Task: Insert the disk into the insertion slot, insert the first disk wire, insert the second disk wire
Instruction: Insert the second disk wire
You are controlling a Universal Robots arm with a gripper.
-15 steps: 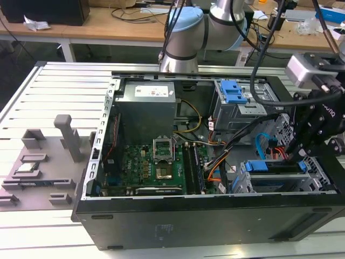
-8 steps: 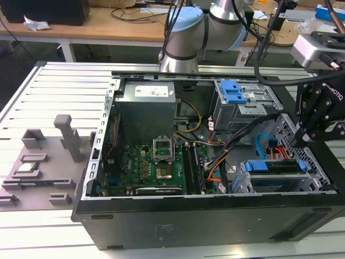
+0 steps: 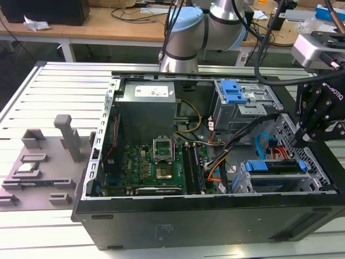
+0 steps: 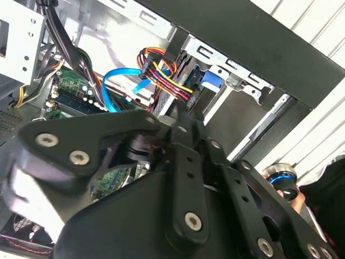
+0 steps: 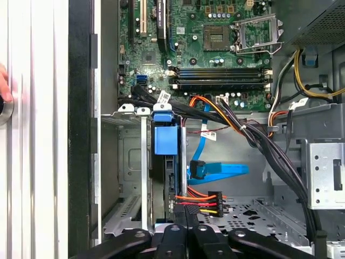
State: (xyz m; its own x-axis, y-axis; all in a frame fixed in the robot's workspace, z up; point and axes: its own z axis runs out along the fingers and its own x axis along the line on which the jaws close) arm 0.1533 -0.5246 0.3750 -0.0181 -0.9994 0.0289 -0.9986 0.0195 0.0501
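Claw (image 5: 185, 217) beside power wire (image 5: 198, 200) at disk (image 5: 164, 141); case (image 3: 188, 221) on slatted table (image 3: 64, 91); wooden bench (image 3: 108, 24) behind.

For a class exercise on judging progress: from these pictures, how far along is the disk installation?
Done: the disk stands seated in the insertion slot. In hand: the pincer is at the disk's near end, right by the red and yellow wires running to it; whether their plug is home is hidden. Left: the blue cable lies beside the slot, and its plug looks unconnected.
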